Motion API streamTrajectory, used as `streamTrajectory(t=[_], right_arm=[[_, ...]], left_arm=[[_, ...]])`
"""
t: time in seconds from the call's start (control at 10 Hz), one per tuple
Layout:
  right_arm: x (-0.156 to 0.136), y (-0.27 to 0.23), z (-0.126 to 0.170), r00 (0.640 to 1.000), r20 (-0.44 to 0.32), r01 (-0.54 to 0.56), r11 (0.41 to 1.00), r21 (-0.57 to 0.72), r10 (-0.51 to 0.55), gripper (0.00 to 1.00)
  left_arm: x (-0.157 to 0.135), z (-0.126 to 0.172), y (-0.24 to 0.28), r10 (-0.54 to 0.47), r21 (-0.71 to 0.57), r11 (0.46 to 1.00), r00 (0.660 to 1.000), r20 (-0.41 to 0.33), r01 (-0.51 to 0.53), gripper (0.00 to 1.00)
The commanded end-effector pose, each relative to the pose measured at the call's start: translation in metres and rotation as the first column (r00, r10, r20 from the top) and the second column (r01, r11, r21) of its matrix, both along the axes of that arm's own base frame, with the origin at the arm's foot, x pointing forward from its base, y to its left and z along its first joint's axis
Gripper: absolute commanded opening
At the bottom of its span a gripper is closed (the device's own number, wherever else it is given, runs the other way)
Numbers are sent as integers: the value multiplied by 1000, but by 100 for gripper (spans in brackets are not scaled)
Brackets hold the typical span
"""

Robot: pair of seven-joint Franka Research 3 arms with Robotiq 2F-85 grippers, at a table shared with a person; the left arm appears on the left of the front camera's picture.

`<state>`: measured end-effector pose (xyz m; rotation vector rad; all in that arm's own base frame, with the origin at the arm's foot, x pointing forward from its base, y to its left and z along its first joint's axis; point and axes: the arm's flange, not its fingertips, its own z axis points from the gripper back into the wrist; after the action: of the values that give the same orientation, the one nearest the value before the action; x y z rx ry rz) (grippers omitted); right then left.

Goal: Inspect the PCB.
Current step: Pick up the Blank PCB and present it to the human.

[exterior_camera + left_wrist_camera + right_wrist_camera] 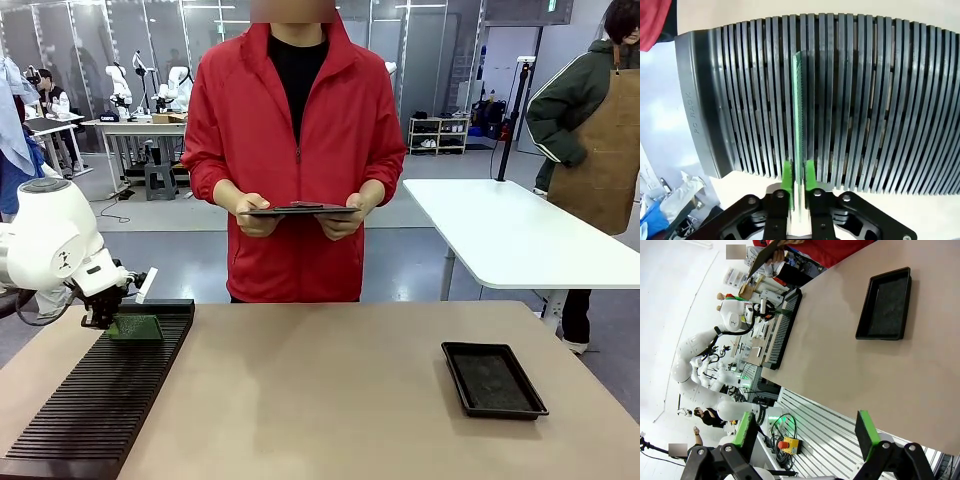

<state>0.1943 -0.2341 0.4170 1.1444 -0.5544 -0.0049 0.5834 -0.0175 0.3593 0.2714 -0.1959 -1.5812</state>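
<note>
Front view: at the left, the left gripper [104,320] meets the thin green rectangular PCB [135,326] in the black slotted plastic rack [90,400]. Left wrist view: its green pads [786,172] are on either side of the board's edge. Right wrist view: the right gripper [807,432], at the bottom, has its jaws wide apart.

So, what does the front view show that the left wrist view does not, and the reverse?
Front view adds: a person holding a dark clipboard, and a black tray on the table's right. Left wrist view adds: green pads of the left claw on either side of the circuit board, upright in a slot of the rack. Both: rack, board, left claw.
</note>
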Motion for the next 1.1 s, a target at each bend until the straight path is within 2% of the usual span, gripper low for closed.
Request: streamTrajectory(t=[0.0,0.5,0.7,0.8,1.0], right_arm=[[-1,-1,1,1000,20,-2,1000,7,2,100],[-1,-1,1,1000,20,-2,1000,7,2,100],[-1,-1,1,1000,20,-2,1000,7,2,100],[-1,-1,1,1000,20,-2,1000,7,2,100],[-1,-1,1,1000,20,-2,1000,7,2,100]], left_arm=[[5,2,1,-5,10,1000,1000,-1,5,0],[5,19,3,32,-23,999,999,-30,-33,0],[-9,55,7,31,-72,997,999,16,-30,0],[-18,72,14,80,-105,991,997,5,-79,0],[-30,83,28,154,-263,946,977,-145,-188,0]])
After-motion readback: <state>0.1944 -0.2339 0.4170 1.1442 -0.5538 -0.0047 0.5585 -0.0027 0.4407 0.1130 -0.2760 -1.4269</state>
